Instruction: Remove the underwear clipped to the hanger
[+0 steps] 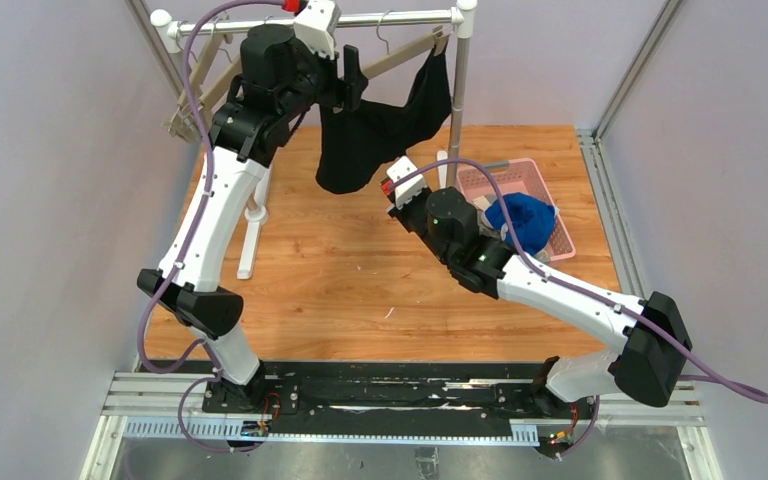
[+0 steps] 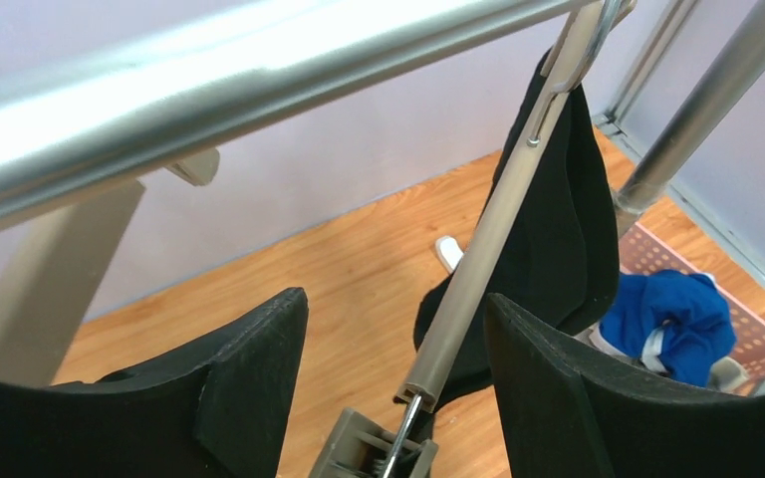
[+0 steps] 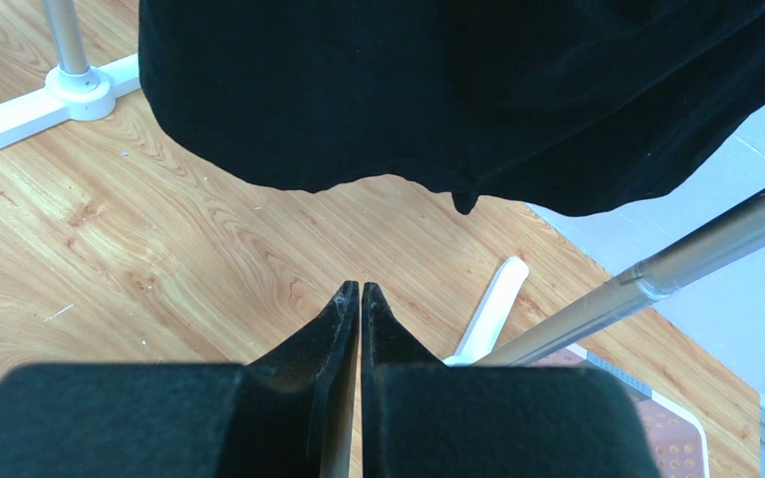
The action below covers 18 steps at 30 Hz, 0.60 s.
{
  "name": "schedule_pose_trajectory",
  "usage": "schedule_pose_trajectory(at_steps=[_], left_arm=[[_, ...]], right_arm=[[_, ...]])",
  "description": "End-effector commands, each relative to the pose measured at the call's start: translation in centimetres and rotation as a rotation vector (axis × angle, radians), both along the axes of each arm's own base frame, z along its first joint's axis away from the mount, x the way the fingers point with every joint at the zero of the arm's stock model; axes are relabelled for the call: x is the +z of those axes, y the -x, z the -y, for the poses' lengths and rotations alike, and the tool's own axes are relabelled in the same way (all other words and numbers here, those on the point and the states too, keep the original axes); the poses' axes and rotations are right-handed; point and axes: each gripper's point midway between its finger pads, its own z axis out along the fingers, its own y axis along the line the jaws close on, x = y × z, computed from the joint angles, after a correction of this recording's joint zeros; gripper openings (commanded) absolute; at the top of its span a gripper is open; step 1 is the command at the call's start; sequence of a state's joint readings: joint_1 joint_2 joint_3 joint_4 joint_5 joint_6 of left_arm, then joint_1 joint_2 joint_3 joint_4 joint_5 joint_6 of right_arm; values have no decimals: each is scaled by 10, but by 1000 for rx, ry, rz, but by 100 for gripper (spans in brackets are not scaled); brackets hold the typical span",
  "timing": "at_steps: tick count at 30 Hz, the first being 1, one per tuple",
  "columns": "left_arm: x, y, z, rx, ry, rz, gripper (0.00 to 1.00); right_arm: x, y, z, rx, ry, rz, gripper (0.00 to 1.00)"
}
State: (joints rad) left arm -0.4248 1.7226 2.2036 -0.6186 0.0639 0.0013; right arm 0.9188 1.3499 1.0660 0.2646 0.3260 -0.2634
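Here, the black briefs (image 1: 375, 135) dangle from the hanger (image 2: 488, 249); left jaws gape wide astride its bar, right jaws shut, empty, below. Next, likely: close the left jaws on the bar.

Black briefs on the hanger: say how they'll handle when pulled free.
Likely floppy: the black briefs sag in folds from both hanger ends. Probably light, since the thin hanger bears them. May swing when tugged.

You're in a robot test cell. Plain lilac panels (image 1: 50, 150) wall your wooden bench (image 1: 360, 280); aluminium framing (image 1: 638, 62) edges it.
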Motion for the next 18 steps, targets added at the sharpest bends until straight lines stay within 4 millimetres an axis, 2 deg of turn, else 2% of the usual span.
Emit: schedule_pose_trajectory(at_steps=[1, 8, 18], left_arm=[[41, 10, -15, 32, -25, 149, 75], [52, 12, -14, 25, -14, 172, 76], [61, 12, -3, -36, -4, 191, 64]], right_arm=[[8, 8, -8, 32, -18, 14, 4], [1, 9, -14, 43, -2, 2, 4], [-3, 12, -18, 53, 9, -4, 3]])
